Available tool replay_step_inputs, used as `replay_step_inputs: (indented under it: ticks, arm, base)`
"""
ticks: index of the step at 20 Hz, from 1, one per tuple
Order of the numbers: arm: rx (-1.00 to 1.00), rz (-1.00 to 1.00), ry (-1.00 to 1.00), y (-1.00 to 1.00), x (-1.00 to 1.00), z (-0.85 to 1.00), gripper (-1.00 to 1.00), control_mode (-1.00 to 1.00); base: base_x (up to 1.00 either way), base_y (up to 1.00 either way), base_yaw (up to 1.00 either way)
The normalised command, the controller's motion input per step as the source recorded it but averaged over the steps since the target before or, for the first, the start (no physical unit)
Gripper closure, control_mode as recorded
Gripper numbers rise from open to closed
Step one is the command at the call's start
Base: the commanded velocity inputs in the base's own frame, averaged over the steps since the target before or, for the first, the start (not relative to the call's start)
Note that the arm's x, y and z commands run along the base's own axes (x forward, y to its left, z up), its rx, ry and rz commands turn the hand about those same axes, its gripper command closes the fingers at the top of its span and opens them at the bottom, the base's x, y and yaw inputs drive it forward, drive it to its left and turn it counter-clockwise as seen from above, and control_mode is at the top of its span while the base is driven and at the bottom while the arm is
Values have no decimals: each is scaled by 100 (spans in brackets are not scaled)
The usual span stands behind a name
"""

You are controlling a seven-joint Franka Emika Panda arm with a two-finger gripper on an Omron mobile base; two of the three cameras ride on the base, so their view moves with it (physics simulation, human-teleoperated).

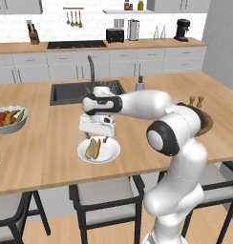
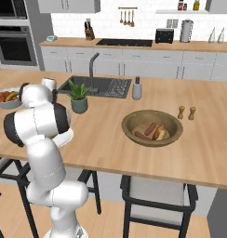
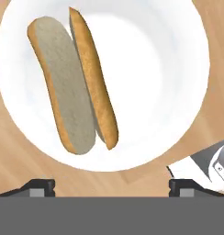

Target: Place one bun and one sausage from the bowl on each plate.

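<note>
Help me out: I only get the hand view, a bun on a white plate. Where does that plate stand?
Observer: The plate sits on a long wooden counter, on the near side of a dark sink.
Operator: Are the sausages anywhere nearby?
Observer: Yes. A wooden bowl stands further along the counter, to the robot's right, with sausages lying in it.
Operator: And how high is the gripper?
Observer: The gripper hangs open just above the plate, holding nothing.
</note>
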Motion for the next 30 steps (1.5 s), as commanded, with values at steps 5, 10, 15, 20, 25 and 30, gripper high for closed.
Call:
replay_step_inputs:
  ticks: [5, 10, 15, 20, 25, 30]
  arm:
    - [-15, 0, -5, -83, -3, 95, -100, -100]
    - [-13, 0, 0, -100, 6, 67, -100, -100]
    - [-13, -2, 0, -100, 14, 37, -100, -100]
    - [-15, -5, 0, -100, 4, 19, -100, -100]
    - [-8, -2, 0, -100, 0, 0, -100, -100]
    - [7, 0, 0, -100, 4, -23, -100, -100]
  base:
    - [0, 0, 0]
    - [0, 0, 0]
    - [0, 0, 0]
    - [0, 0, 0]
    - [0, 0, 0]
    - [0, 0, 0]
